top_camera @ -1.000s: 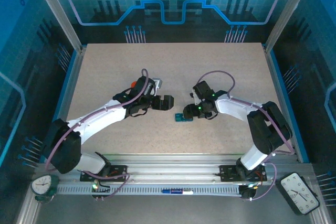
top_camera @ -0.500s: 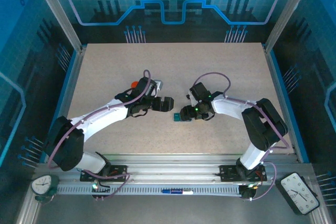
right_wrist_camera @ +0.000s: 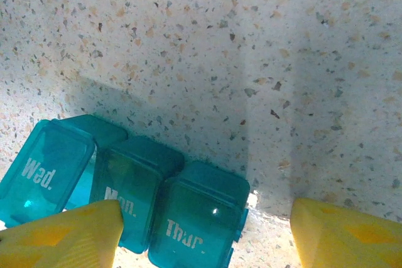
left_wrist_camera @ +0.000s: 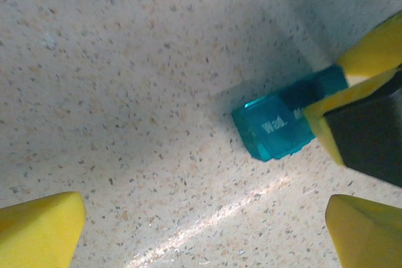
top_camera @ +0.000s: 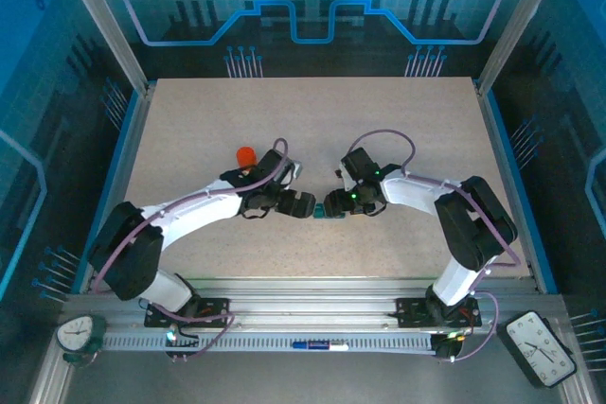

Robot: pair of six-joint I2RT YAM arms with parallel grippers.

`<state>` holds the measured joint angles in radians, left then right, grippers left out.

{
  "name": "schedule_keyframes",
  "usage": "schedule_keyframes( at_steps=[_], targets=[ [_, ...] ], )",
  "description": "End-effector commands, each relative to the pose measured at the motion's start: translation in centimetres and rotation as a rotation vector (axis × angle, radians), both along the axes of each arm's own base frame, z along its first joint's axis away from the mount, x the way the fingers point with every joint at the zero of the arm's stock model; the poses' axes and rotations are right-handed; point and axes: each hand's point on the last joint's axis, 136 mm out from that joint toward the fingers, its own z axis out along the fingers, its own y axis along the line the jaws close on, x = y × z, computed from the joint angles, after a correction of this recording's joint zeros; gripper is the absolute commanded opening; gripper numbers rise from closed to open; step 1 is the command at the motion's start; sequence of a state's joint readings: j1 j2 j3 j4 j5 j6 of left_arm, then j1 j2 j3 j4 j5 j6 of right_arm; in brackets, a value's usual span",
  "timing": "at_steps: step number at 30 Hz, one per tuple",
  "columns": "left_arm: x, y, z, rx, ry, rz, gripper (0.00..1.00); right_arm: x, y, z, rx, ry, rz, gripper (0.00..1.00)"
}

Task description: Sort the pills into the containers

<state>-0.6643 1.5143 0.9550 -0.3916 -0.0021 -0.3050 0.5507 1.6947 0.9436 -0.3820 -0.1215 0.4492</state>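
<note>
Left jaws nearer pill box: "Wed.", "Mon.", "Thur."

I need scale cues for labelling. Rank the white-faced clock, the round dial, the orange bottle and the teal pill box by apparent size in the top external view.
1. white-faced clock
2. round dial
3. orange bottle and teal pill box: not ranked. Both look tiny, and the pill box is mostly hidden.

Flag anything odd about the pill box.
The pill box looks odd. Its lids read Wed., Mon., Thur. side by side, which is out of weekday order. The Wed. compartment also seems angled away from the other two instead of sitting in line with them.
</note>
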Motion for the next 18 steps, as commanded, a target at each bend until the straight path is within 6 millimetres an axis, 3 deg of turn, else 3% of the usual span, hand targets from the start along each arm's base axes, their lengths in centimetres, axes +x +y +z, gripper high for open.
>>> schedule_keyframes(
  at_steps=[1,7,18],
  targets=[
    [-0.9,0.0,-0.9,0.082,0.010,-0.062,0.99,-0.9,-0.7,-1.5,-0.052,0.059,-0.007,0.72],
    [-1.9,-0.5,-2.8,0.126,0.032,-0.110,0.99,-0.9,-0.9,-1.7,-0.044,0.068,-0.012,0.72],
    [-1.3,-1.3,-4.6,0.139,0.048,-0.128,0.99,-0.8,-1.0,-2.0,-0.037,0.078,-0.019,0.71]
  ],
)
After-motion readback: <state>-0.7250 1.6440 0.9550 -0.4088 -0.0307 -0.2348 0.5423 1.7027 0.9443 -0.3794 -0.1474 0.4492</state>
